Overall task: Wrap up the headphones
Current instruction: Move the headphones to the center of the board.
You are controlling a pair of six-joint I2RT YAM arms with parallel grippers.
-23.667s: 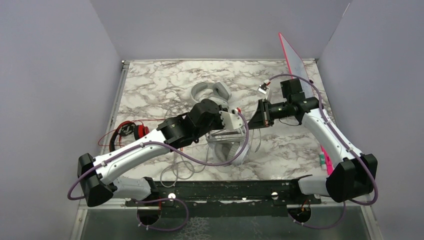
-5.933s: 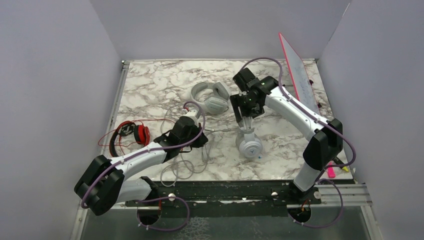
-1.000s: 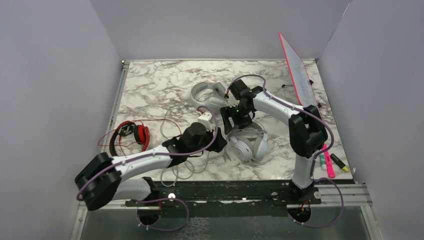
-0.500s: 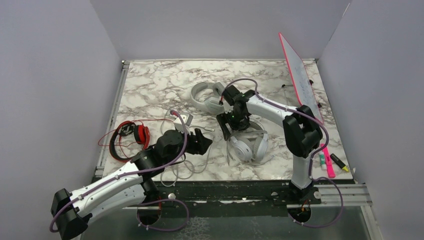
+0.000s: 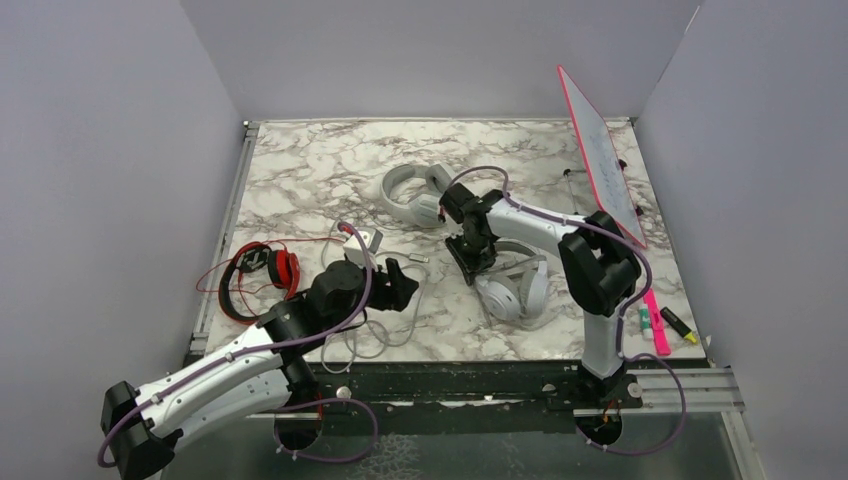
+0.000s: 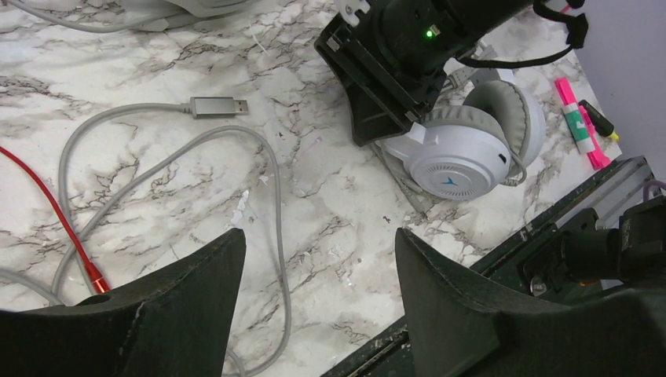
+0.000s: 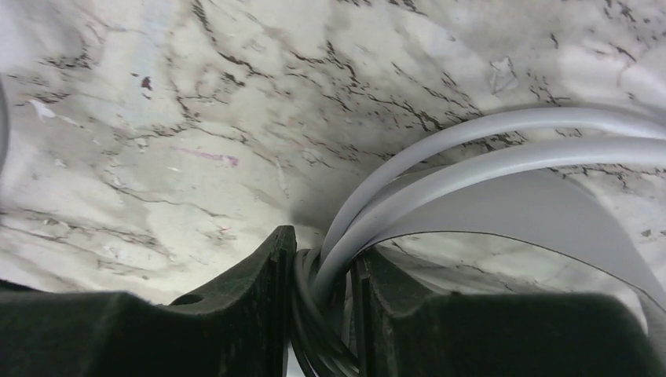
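**White-silver headset [image 5: 515, 290] lying flat on the marble table [image 5: 300, 160], right of centre, met by your right gripper [image 5: 470, 252].**

Your right gripper [image 7: 323, 267] is pinched onto the headset's grey cable [image 7: 345, 228], which is bunched between its fingers. Your left gripper [image 6: 318, 243] hangs with jaws spread and empty above loose cable loops and a USB plug [image 6: 214, 106]. The light grey headset [image 5: 415, 195] lies just behind, and the red-and-black headset [image 5: 258, 275] is near the left edge.

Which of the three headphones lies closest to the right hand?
The white pair near the front edge, right of centre: the right hand pinches grey cable beside it. The light grey pair lies further back, the red-and-black pair far left.
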